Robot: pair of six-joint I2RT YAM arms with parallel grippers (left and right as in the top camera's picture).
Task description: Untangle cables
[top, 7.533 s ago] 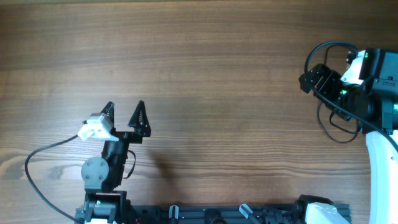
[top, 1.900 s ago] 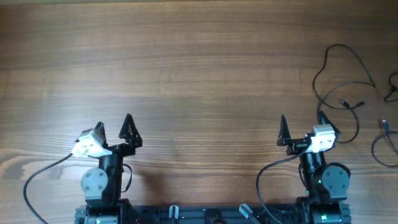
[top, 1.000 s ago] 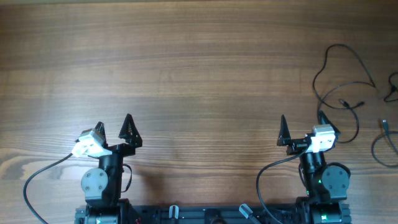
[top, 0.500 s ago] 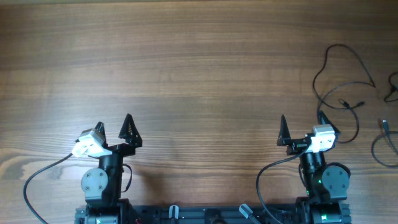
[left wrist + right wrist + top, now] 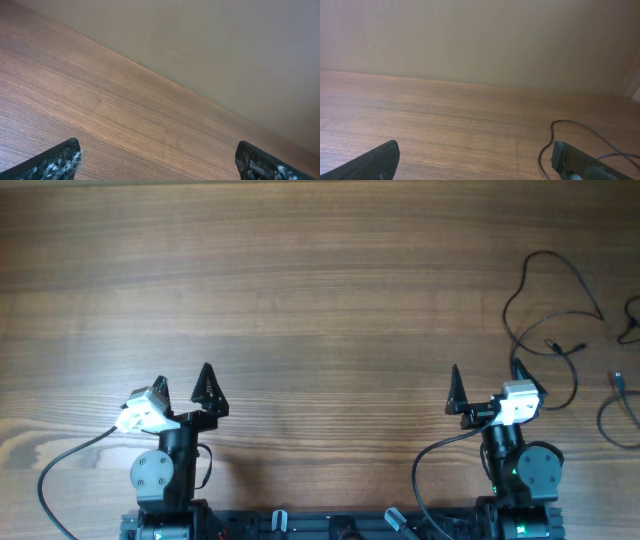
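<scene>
The cables lie spread out at the right side of the table. One thin black cable (image 5: 548, 293) forms a large loose loop with small plug ends near its middle. A second thin cable (image 5: 620, 412) lies apart at the right edge. Part of the loop shows in the right wrist view (image 5: 580, 127). My right gripper (image 5: 486, 383) is open and empty near the front edge, just left of the loop. My left gripper (image 5: 182, 382) is open and empty at the front left, far from the cables. Both sets of fingertips show in the wrist views (image 5: 157, 160) (image 5: 475, 160).
The wooden table (image 5: 300, 290) fills the overhead view. A plain beige wall (image 5: 480, 35) stands behind its far edge. The arms' own thicker black cables (image 5: 60, 450) curve by their bases at the front.
Since 7.5 s ago my right arm has drawn back from the far right to its base, leaving the cables spread on the table. Nothing has moved in the last two seconds.
</scene>
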